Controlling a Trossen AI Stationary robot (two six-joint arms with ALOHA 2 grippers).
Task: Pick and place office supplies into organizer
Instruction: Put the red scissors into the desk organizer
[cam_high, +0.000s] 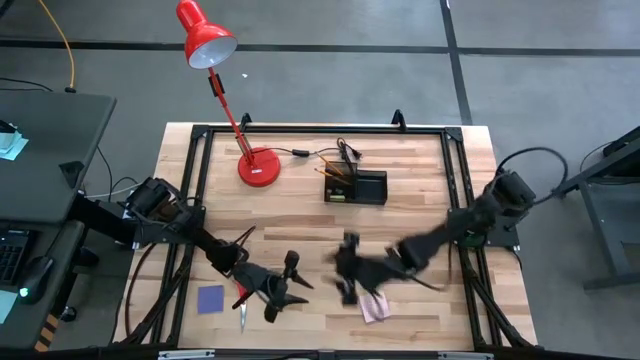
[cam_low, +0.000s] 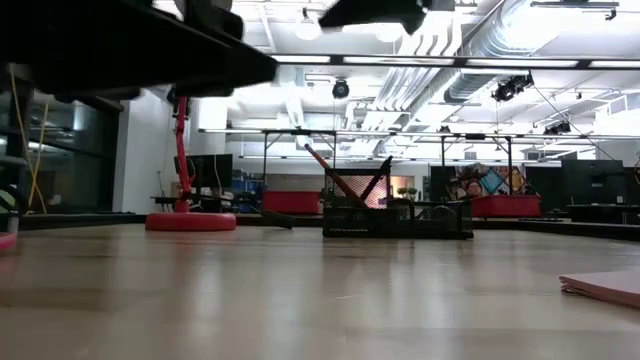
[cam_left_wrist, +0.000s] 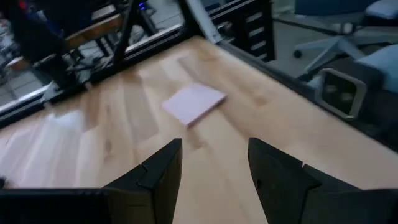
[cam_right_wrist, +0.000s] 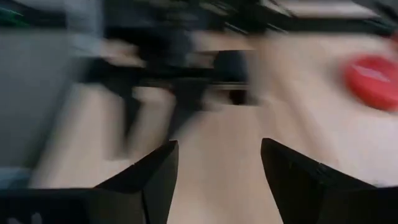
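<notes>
The black organizer (cam_high: 357, 187) stands at the table's far middle with orange pencils sticking up in it; the low view shows it too (cam_low: 395, 215). A pink pad (cam_high: 375, 307) lies flat near the front edge, also seen in the left wrist view (cam_left_wrist: 194, 102). A blue-purple pad (cam_high: 210, 298) and red-handled scissors (cam_high: 241, 303) lie flat at the front left. My left gripper (cam_high: 290, 288) hovers open beside the scissors, pointing toward the pink pad. My right gripper (cam_high: 345, 270) hangs open above the table, just left of the pink pad, with nothing between its fingers (cam_right_wrist: 217, 168).
A red desk lamp stands on its round base (cam_high: 258, 167) left of the organizer, its cord running along the far side. A black frame (cam_high: 200, 135) borders the wooden table. Bare wood lies between the organizer and the two grippers.
</notes>
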